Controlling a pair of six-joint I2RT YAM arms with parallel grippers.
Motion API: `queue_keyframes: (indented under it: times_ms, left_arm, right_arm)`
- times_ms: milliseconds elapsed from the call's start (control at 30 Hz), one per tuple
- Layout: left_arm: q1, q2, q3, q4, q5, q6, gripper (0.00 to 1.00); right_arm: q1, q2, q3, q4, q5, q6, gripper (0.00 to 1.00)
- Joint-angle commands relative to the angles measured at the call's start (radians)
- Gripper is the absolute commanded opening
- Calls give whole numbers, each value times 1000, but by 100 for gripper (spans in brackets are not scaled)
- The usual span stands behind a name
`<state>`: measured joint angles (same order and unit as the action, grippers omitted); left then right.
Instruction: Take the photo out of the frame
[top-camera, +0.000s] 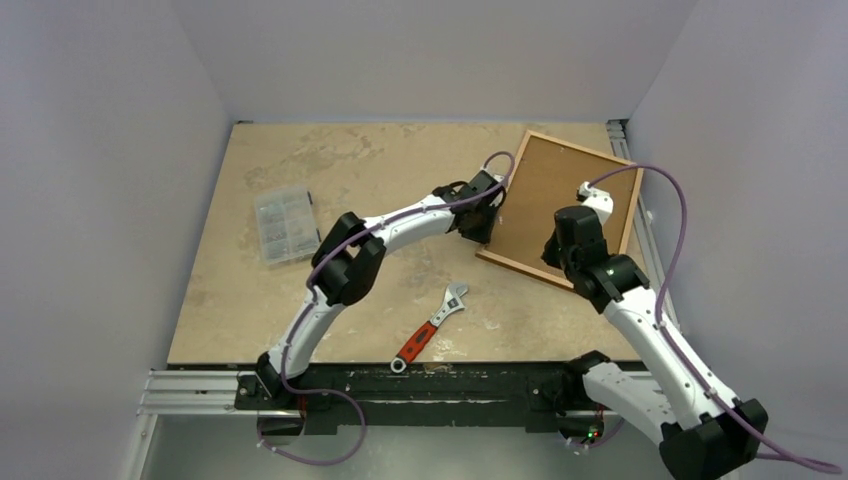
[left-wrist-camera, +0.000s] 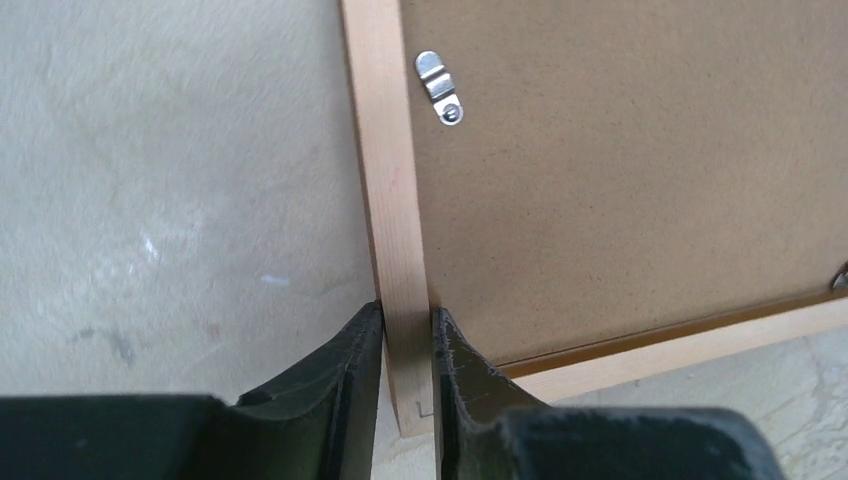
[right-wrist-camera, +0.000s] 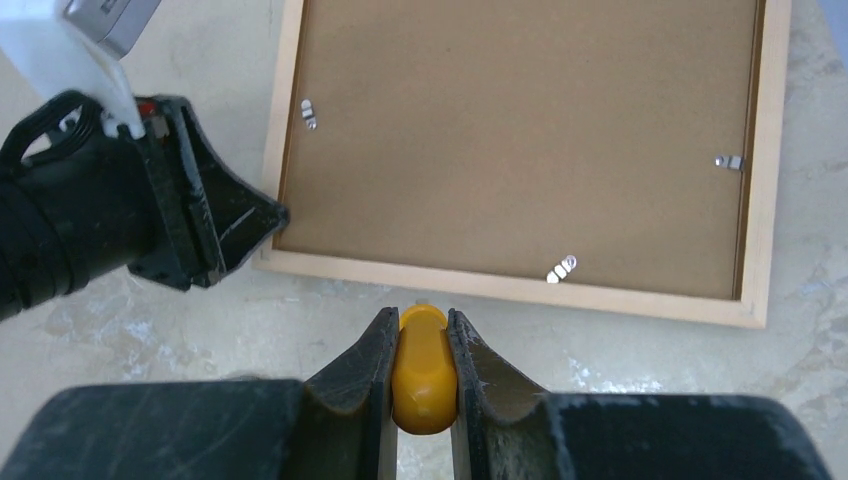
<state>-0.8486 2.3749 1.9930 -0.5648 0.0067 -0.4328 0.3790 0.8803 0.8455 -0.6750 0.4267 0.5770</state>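
1. The frame (left-wrist-camera: 390, 180) lies back-up at the far right of the bench (top-camera: 300, 310), turned at an angle to the bench edges.
2. A cork-brown backing board (top-camera: 565, 195) fills the frame. The photo cannot be seen.
3. Small metal turn clips (left-wrist-camera: 440, 88) sit on the board just inside the wooden border. The right wrist view shows 3 of them, 1 each near the left, near and right rails.
4. A wrench (top-camera: 432, 327) with a red handle lies on the bench near the front edge, between the 2 arms and well apart from the frame.
5. A clear compartment box (top-camera: 285, 223) rests on the left part of the bench, far from the frame.
6. The left end effector (left-wrist-camera: 405, 345) is clenched across the frame's side rail, close to a corner. One finger is on the outer side against the bench, and the other is on the inner side over the edge of the backing board. Both fingers touch the wood.
7. The right end effector (right-wrist-camera: 420, 322) is closed on a small rounded yellow piece (right-wrist-camera: 424, 385) that fills the narrow gap between its fingers. What the piece is cannot be told.
8. The tip of the yellow piece is held in the air, well above the bench and the frame.
9. In the right wrist view, the left end effector meets the frame at its near-left corner.
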Motion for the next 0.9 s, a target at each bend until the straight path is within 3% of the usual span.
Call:
queue_keyframes:
  times_ms: [0,133,400,800,867]
  left_arm:
    - [10,-132,-158,-70,-43,-248,0]
    - [-12,-237,-310,-15,-29,-428,0]
    - [-84,-273,-375,40,133,-647,0]
    - [-173,-342,-478,142,215,-682,0]
    - [-167,-363,-494,162,236,-633,12]
  right_arm:
    - [-3,65,-5,168,0,19,0]
    - [-3,164,25,208,-20,-14,0]
    - [-6,195,7,230,-59,-35,0]
    - [-7,177,-32,256,-114,-36,0]
    - [-7,184,-34,271,-144,-48,0]
